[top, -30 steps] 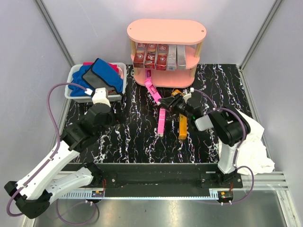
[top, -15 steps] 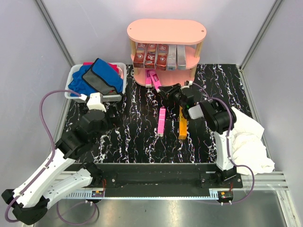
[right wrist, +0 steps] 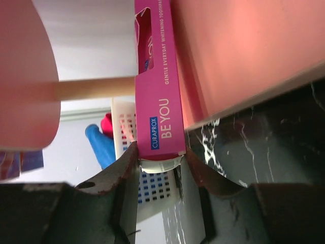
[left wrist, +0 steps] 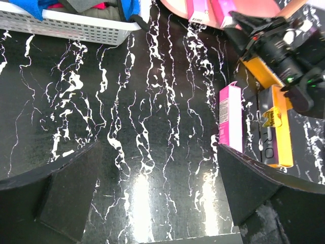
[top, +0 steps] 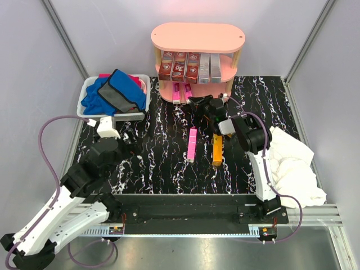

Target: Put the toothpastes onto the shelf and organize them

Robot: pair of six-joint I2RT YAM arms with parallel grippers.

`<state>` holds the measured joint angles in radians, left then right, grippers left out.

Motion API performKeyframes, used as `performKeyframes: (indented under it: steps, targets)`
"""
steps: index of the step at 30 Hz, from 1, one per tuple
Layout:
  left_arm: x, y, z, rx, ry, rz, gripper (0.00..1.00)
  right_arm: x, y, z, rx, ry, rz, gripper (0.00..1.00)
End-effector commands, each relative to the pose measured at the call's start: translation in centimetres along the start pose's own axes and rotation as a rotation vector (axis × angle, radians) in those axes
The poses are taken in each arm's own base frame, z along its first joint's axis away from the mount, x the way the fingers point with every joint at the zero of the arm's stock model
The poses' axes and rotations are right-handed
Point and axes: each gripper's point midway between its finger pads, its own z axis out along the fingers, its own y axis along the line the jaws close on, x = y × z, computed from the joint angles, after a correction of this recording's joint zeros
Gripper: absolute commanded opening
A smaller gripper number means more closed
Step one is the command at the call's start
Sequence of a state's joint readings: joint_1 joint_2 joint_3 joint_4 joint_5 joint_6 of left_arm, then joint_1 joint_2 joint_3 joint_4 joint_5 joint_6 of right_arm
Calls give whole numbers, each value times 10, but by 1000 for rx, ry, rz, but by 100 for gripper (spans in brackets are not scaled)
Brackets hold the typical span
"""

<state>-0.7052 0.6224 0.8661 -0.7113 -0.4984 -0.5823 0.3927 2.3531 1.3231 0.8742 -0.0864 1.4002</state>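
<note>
Three toothpastes lie loose on table (top: 163, 169) (pink box (top: 192, 144), orange box (top: 217, 149), second orange box (left wrist: 259, 76) mostly hidden under right arm (left wrist: 287, 58)), right gripper (right wrist: 160, 160) clenched on pink toothpaste (right wrist: 155, 91) at shelf (right wrist: 228, 56) bottom tier, its far end cut off; left gripper (left wrist: 158, 147) spread, empty.

Toothpastes (top: 179, 65): dk red (top: 166, 66) x3, silver-grey (top: 209, 67) x2, pink (top: 192, 144) x3, orange (top: 217, 151) x2. Shelf (top: 197, 35) x1, bin (top: 85, 93) x1.

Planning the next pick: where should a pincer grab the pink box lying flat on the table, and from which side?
Straight down from above, probably, closing across the pink box near mid-length. It lies flat and slim, long sides exposed: bare table on its left, a narrow gap to the orange box on its right. The open left pincer is free.
</note>
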Motion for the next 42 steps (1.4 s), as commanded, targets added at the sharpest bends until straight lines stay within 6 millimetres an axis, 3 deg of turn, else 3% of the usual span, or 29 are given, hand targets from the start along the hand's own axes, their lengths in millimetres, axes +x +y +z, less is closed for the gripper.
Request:
performKeyframes:
  steps: [1, 4, 11, 15, 22, 23, 27, 28, 31, 35, 37, 38, 42]
  targets:
    - [-4, 4, -3, -5, -46, -60, 99, -18, 32, 20, -59, -80, 17, 14]
    - [-1, 6, -6, 4, -51, -88, 99, -15, 30, 30, -29, -77, 33, 15]
    - [3, 9, -8, 1, -43, -106, 99, 4, 3, 38, 78, -113, 69, 21]
    - [-1, 9, -12, 6, -50, -111, 99, 25, -8, 46, 81, -41, 74, 24]
    - [1, 9, -12, 11, -46, -117, 99, 32, -23, 36, 100, -41, 102, 30]
    - [0, 8, -12, 13, -47, -117, 99, 31, -31, 32, 120, -47, 105, 33]
    - [-2, 8, -14, 16, -48, -112, 99, 37, -35, 26, 126, -12, 93, 65]
    - [-2, 8, -14, 15, -47, -110, 99, 39, -35, 25, 123, -4, 92, 77]
    - [-2, 10, -16, 8, -45, -107, 99, 47, -40, 20, 131, 37, 98, 90]
    - [3, 12, -15, 5, -35, -107, 99, 55, -43, 7, 135, 86, 92, 97]
    - [6, 11, -14, 7, -23, -102, 99, 57, -33, 0, 104, 102, 79, 97]
    - [6, 10, -13, 9, -21, -100, 99, 61, -40, -8, 121, 120, 77, 98]
    - [13, 6, -8, 10, 18, -71, 99, 67, -24, -30, 106, 162, 42, 98]
